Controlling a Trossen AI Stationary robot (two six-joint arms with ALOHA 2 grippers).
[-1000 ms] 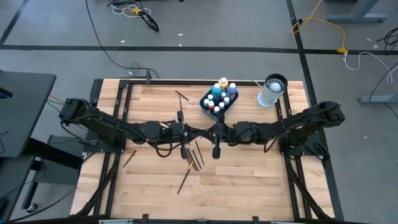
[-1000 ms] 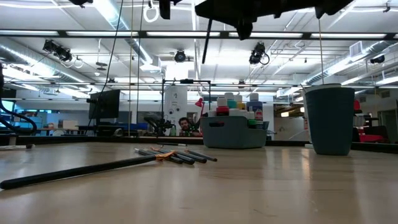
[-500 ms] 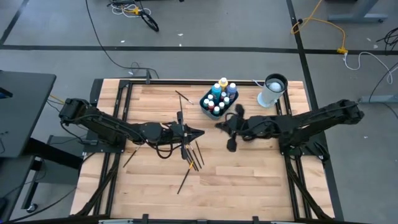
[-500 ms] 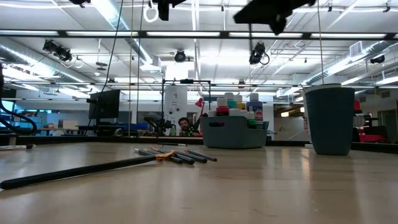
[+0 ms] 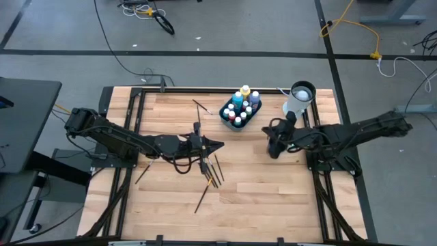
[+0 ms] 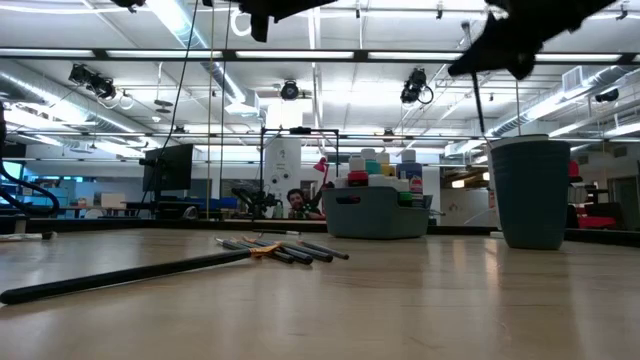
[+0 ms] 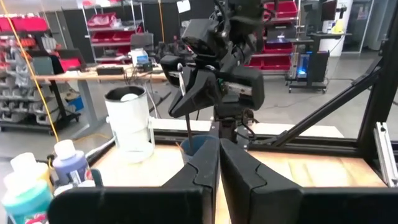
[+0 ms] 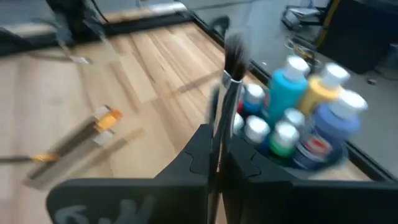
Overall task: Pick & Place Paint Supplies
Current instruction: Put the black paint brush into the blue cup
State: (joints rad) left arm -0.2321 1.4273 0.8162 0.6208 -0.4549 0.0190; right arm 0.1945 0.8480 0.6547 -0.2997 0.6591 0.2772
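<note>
Workshop hall; red storage bins; ceiling ducts

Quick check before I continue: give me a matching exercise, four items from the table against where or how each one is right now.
Items:
1. right gripper
2. left gripper
3. paint bottles
4. loose brushes

States:
A. standing in the dark tray
B. lying on the table
C. shut on a brush, near the white cylinder
D. shut, empty, mid-table

Pairs: 1-C, 2-D, 3-A, 4-B

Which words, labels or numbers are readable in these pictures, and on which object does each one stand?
None can be read.
Paint bottles: labels are too blurred.
White cylinder: no print shows.
Bottle bin: no print shows.
Room shelves and signs behind the table: too small to read.
</note>
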